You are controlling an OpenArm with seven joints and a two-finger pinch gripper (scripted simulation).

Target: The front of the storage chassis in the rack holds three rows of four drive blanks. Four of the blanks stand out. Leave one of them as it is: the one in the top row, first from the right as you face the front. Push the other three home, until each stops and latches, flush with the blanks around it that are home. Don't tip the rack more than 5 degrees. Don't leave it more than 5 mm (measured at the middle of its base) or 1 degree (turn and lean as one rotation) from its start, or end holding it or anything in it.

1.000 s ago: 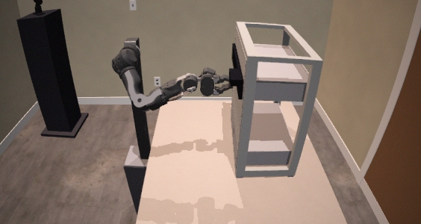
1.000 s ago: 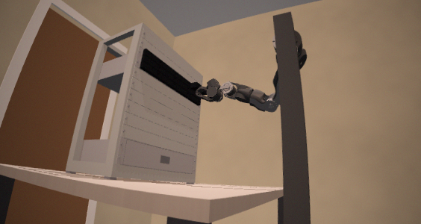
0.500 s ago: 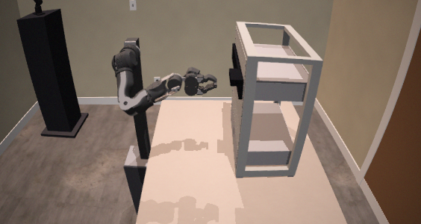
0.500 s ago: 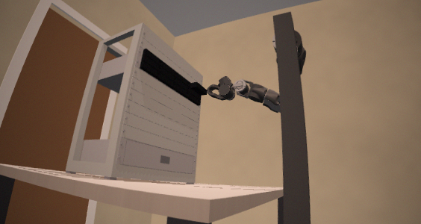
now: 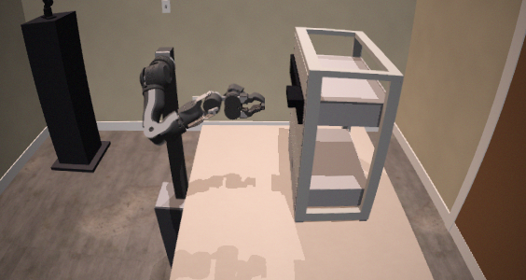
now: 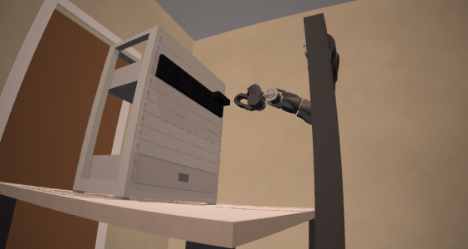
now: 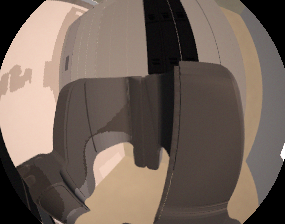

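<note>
While closed and empty, the gripper [image 5: 261, 105] is hovering apart from one protruding blank [image 5: 295, 98] on the rack [image 5: 311, 123].

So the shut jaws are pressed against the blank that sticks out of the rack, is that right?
Not quite. The gripper is shut, but it hangs apart from the blank that sticks out of the rack. The exterior view shows bare wall between them.

High top, low exterior, both on rack [image 5: 311, 123]
</note>
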